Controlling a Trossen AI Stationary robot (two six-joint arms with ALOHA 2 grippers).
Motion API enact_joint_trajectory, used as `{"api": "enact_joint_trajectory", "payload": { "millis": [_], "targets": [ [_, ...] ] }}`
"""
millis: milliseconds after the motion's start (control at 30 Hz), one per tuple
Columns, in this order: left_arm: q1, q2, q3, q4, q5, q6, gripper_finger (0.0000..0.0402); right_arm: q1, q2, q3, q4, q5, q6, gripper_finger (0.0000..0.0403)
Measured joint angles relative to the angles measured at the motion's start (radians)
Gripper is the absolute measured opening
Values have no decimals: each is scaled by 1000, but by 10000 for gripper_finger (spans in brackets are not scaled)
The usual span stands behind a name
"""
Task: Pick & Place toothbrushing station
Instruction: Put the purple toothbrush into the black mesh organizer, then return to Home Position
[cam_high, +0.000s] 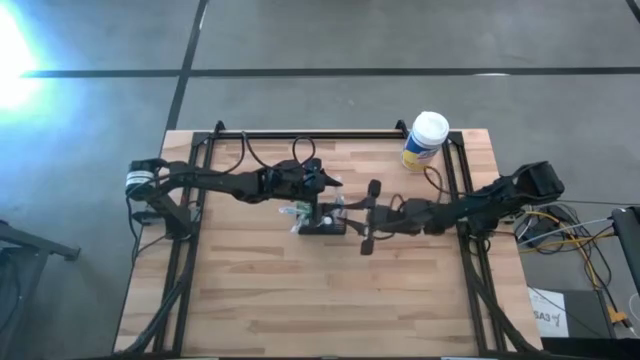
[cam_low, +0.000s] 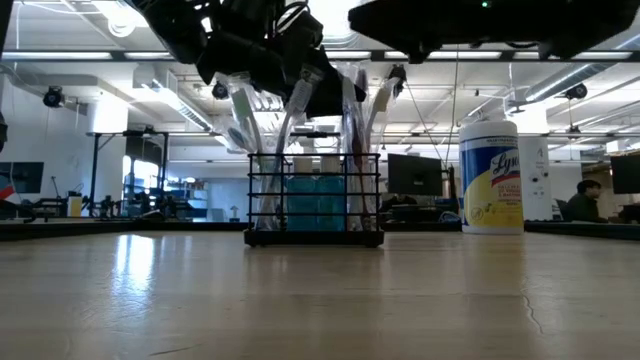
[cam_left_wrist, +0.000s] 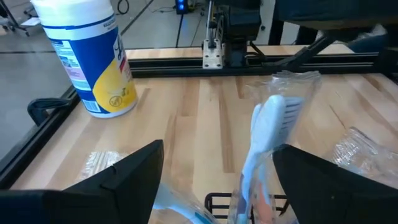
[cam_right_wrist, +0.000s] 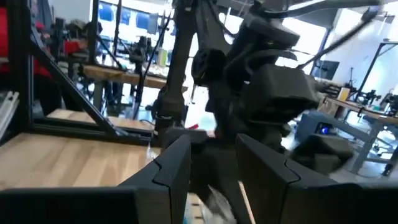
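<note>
The toothbrushing station (cam_high: 322, 222) is a small black wire organiser box standing on its base at the table's middle. It also shows in the low view (cam_low: 315, 205), with several plastic-wrapped toothbrushes (cam_low: 290, 110) sticking up out of it. My left gripper (cam_high: 318, 195) hangs just above it, open. In the left wrist view its fingers (cam_left_wrist: 124, 180) stand on either side of a white-and-blue toothbrush (cam_left_wrist: 267, 134) and the box rim (cam_left_wrist: 245, 202). My right gripper (cam_high: 348, 218) is open, close to the box's right side (cam_right_wrist: 213, 168).
A yellow wipes canister with a white lid (cam_high: 425, 140) stands at the far right of the table, and also shows in the low view (cam_low: 491, 175). A black frame rail (cam_high: 310, 134) runs along the far edge. The near half of the wooden table (cam_high: 320, 300) is bare.
</note>
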Motion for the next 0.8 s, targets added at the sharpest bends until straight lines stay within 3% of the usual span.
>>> {"api": "enact_joint_trajectory", "payload": {
  "millis": [67,233,367,800],
  "targets": [
    [0,0,0,0,0,0,307,0,19,46,-68,15,4,123],
    [1,0,-1,-1,0,0,307,-4,57,148,-315,211,63,120],
    [1,0,-3,-17,1,-1,307,-8,79,183,-381,320,101,111],
    [-1,-97,-5,-83,11,33,307,-8,75,174,-371,341,104,74]
  ]
}}
